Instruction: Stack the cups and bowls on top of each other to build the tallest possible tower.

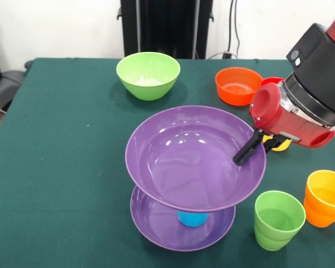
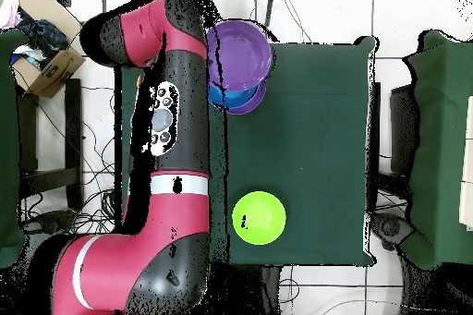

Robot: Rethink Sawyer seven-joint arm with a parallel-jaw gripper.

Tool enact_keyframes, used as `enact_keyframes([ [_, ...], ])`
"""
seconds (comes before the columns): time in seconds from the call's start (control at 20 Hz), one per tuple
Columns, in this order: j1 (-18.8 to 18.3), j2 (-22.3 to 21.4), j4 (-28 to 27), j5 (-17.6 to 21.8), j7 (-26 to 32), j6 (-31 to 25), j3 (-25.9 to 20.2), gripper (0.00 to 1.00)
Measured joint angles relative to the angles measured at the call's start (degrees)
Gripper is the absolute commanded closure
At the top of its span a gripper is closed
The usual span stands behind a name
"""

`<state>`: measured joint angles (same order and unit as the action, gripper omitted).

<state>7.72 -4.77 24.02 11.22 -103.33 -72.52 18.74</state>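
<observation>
Purple bowl is held tilted above a blue piece inside the lower purple bowl near the table's front edge. The gripper pinches the top bowl's right rim (only one dark finger shows clearly), so placing looks like the step in hand. Next it likely needs levelling and releasing before fetching the green cup or orange cup.

A purple bowl is held above a blue bowl stacked over another purple bowl on dark green cloth, beside light green bowl, orange bowl, green cup and orange cup.
</observation>
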Motion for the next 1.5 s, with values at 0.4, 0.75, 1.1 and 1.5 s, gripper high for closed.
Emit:
enact_keyframes([
  [0.4, 0.0, 0.0, 0.0, 0.0, 0.0, 0.0, 0.0, 1.00],
  [0.75, 0.0, -0.5, 0.6, 0.0, 0.0, 0.0, 0.0, 1.00],
  [1.1, 0.0, -2.8, 3.5, 0.0, 0.0, 0.0, 0.0, 1.00],
  [1.5, 0.0, -7.1, 8.8, 0.0, 0.0, 0.0, 0.1, 1.00],
])
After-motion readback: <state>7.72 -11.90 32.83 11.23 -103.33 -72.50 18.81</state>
